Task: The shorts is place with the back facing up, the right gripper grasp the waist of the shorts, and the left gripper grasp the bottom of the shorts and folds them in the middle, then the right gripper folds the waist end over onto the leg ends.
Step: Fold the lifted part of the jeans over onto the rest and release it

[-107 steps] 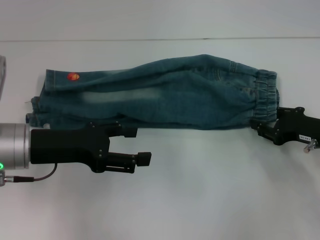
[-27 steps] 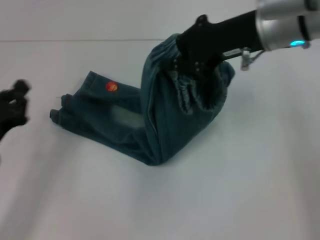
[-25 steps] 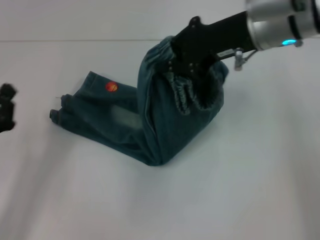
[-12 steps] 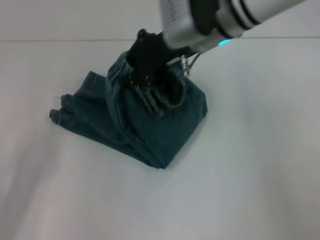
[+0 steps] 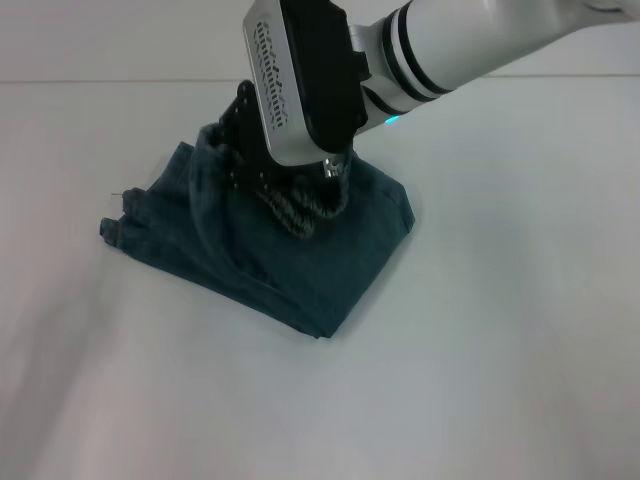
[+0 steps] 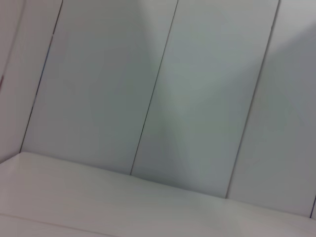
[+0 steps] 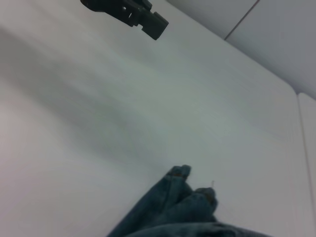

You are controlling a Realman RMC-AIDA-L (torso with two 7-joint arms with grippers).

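Denim shorts (image 5: 290,255) lie on the white table (image 5: 480,380), already doubled lengthwise, with the ruffled waist (image 5: 300,210) carried over toward the leg ends (image 5: 125,228). The last fold is judged under way; lowering and release are called for next. The right gripper (image 5: 245,150) is seen clamped on the waist, its arm reaching across from the right. The left gripper (image 7: 129,12) is parked well apart, its fingers not judged.

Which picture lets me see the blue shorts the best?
The head view: the whole folded shorts lie on the white table, with the right gripper at the ruffled waist. The right wrist view catches only the leg ends. The left wrist view shows no shorts.
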